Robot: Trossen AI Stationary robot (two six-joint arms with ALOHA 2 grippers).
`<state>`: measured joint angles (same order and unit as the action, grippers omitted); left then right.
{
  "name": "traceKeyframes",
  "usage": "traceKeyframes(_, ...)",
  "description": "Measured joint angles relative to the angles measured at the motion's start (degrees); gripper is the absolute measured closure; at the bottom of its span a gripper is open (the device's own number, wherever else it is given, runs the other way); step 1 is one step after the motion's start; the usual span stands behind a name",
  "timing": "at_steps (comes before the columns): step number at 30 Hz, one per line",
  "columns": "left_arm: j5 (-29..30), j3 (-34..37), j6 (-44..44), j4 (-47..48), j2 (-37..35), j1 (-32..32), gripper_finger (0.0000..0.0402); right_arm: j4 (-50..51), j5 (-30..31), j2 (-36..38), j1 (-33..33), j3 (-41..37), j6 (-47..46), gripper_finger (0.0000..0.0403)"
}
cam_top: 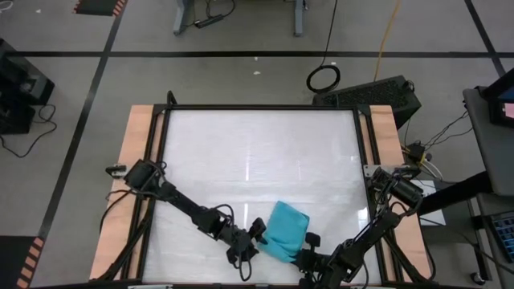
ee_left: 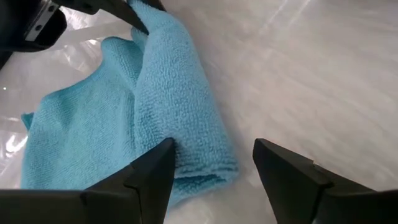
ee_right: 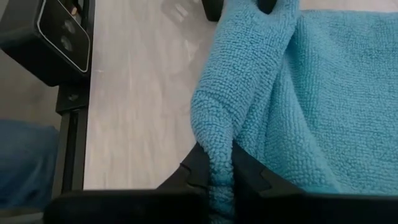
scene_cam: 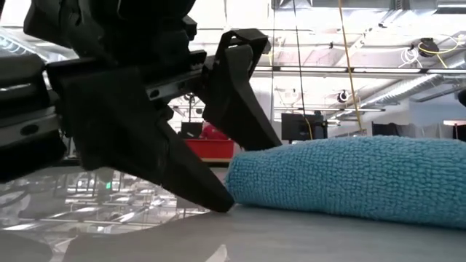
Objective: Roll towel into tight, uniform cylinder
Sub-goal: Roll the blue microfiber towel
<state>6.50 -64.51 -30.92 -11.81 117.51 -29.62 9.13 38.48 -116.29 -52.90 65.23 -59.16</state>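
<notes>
The turquoise towel lies near the table's near edge, right of the middle. It is partly rolled: a thick fold runs along one side and the rest lies flat on the tabletop. My left gripper is open at the towel's left end. One finger is over the fold's end and the other stands over bare table. My right gripper is shut on the fold's other end. My left gripper stands astride the fold's end; I cannot tell whether its finger touches the cloth. My right gripper pinches the rolled fold's end between its two fingers, several layers thick. It comes slanting down from the table's near right, in line with the fold. The fold rises in a ridge to the fingers and the towel's flat part rests on the table.
The white tabletop stretches bare toward the far edge. Wooden rails and a black frame border its left and right sides. A black box sits by the table's far right corner.
</notes>
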Motion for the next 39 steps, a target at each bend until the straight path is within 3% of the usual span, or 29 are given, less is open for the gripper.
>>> traceKeyframes(6,0.4,-0.1,0.6,-0.3,0.7,0.8,0.0214,-0.4,0.0,0.0,0.0,0.1,-0.2,0.0383)
traceKeyframes(16,1.3,-0.1,-1.0,0.8,0.9,1.6,0.0386,-0.9,0.4,0.1,0.0,0.1,2.0,0.0361)
traceKeyframes(24,0.3,-0.3,2.5,6.7,0.7,1.9,0.0390,1.5,0.5,2.6,0.0,0.1,5.0,0.0256)
traceKeyframes(28,-0.6,-0.3,4.4,8.8,0.4,1.9,0.0390,3.9,1.0,3.9,0.0,0.1,5.0,0.0222)
traceKeyframes(33,-1.7,-0.3,6.5,10.6,-0.2,1.9,0.0390,5.0,4.8,5.3,0.0,0.1,4.6,0.0216)
traceKeyframes(39,-3.4,0.0,7.6,13.6,-2.0,1.8,0.0390,7.3,5.3,5.3,0.2,0.2,2.4,0.0233)
